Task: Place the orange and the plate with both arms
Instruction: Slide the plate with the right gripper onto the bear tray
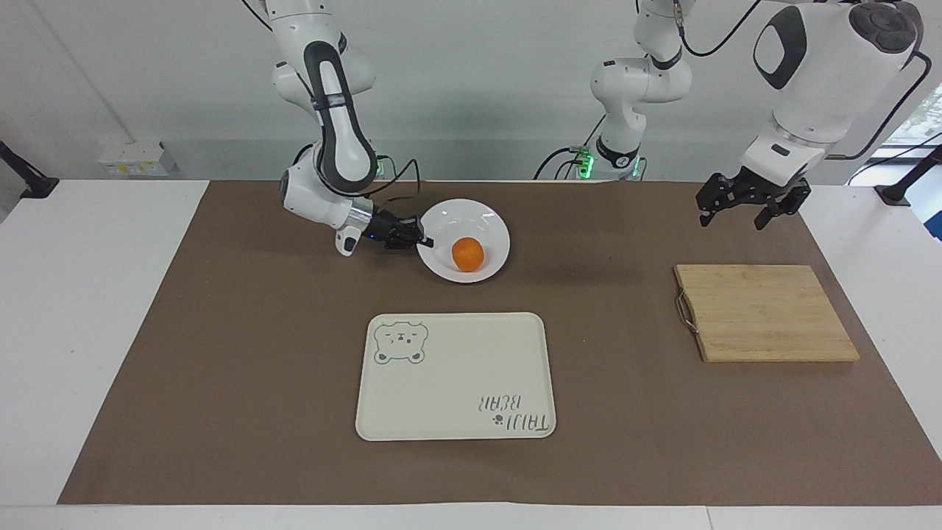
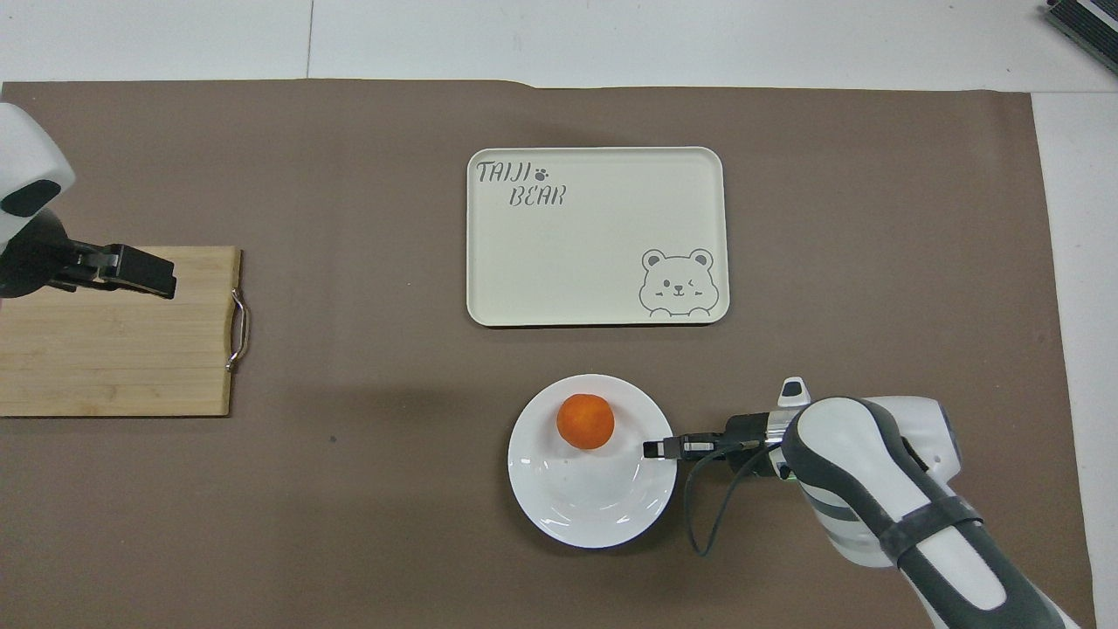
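- Two claws show: right claw (image 1: 421,239) is clamped on the rim of the tilted plate (image 1: 471,221), lifted off the tabletop (image 1: 221,368).
- Orange (image 1: 467,253) sits in the plate.
- Left claw (image 1: 745,210) hangs spread over the cutting board (image 1: 765,313), holding nothing.

One orange (image 1: 467,254) (image 2: 585,421). One plate (image 1: 478,213) (image 2: 585,511). One tray (image 1: 455,377) (image 2: 596,236). One cutting board (image 1: 765,312) (image 2: 118,354). One brown mat (image 1: 221,353) (image 2: 349,489) on one tabletop (image 1: 88,294) (image 2: 699,39). Two arms, each with one hand: right hand (image 1: 421,241) (image 2: 655,449), left hand (image 1: 743,210) (image 2: 157,278). Two hands total.
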Available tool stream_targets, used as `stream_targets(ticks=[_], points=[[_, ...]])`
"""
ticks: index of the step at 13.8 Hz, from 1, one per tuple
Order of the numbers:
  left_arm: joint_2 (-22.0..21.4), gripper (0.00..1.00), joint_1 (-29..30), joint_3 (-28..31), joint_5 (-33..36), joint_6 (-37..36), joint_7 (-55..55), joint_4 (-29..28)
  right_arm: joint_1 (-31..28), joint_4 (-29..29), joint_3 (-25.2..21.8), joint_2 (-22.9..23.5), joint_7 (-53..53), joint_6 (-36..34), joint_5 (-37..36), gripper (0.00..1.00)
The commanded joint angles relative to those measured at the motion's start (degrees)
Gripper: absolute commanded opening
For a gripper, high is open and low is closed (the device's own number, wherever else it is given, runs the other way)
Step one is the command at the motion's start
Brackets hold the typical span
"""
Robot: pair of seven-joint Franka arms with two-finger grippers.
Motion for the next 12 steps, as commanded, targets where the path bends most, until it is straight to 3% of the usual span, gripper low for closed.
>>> stream_targets(ticks=[1, 9, 12], points=[[-0.4, 1.00, 0.6, -0.5, 1.2, -0.5, 0.6, 0.2, -0.6, 2.0, 0.1, 1.1, -3.4, -0.5, 1.8, 0.00], [-0.4, 1.00, 0.6, -0.5, 1.2, -0.5, 0.5, 0.2, -2.7, 8.2, 0.1, 3.9, -7.5, -3.6, 7.5, 0.00], [-0.4, 1.00, 0.6, -0.5, 1.2, -0.5, 0.5, 0.2, -3.9, 13.2, 0.1, 6.5, -7.4, -4.9, 8.6, 0.00]])
